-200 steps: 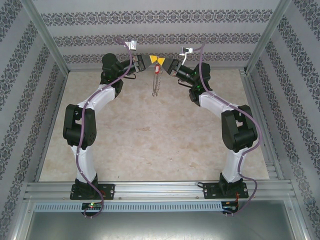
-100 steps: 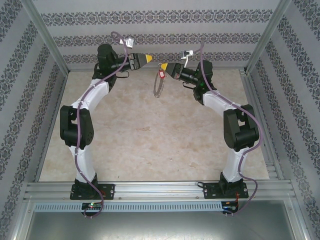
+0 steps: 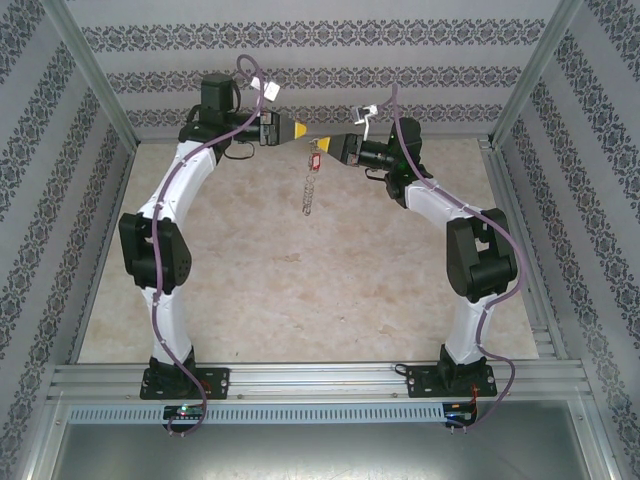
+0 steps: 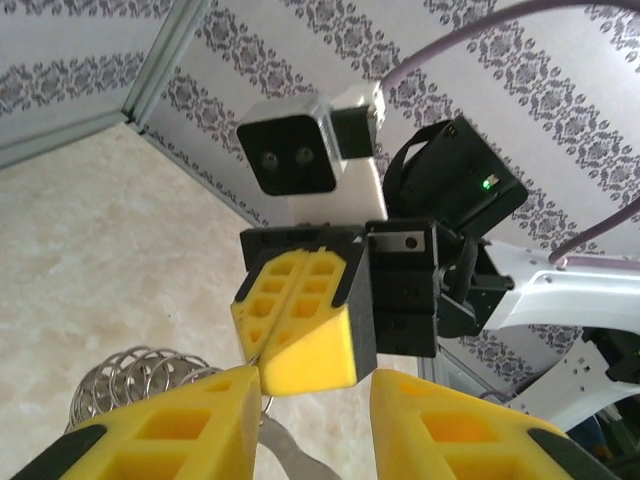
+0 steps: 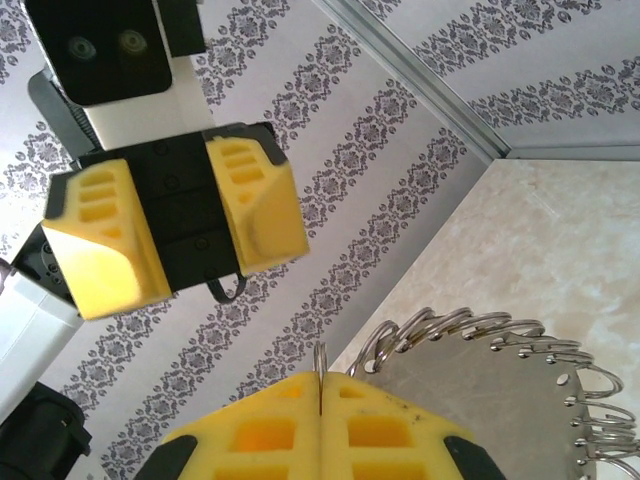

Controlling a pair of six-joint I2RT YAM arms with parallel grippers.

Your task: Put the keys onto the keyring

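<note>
The keyring (image 3: pixel 308 192) hangs in the air over the far middle of the table, a flat grey disc fringed with small silvery rings (image 5: pixel 470 328). A red tag with a white label (image 3: pixel 311 158) dangles at its top. My right gripper (image 3: pixel 326 146) is shut on the keyring's thin wire, which stands up between its tips (image 5: pixel 320 385). My left gripper (image 3: pixel 302 131) faces it tip to tip, open and holding nothing. In the left wrist view the shut right gripper (image 4: pixel 300 335) sits just beyond the open left gripper (image 4: pixel 315 405), and the ring cluster (image 4: pixel 140 372) hangs lower left.
The beige table (image 3: pixel 300 280) lies below, walled by patterned panels (image 3: pixel 320 75) behind and at both sides, with aluminium posts (image 3: pixel 95 75) in the back corners. Both arms arch inward from their bases on the near rail (image 3: pixel 320 378).
The left gripper let go of the ring, opened and drew back left, then swung in again toward the right gripper. The right gripper kept its hold and shifted slightly lower with the keyring.
</note>
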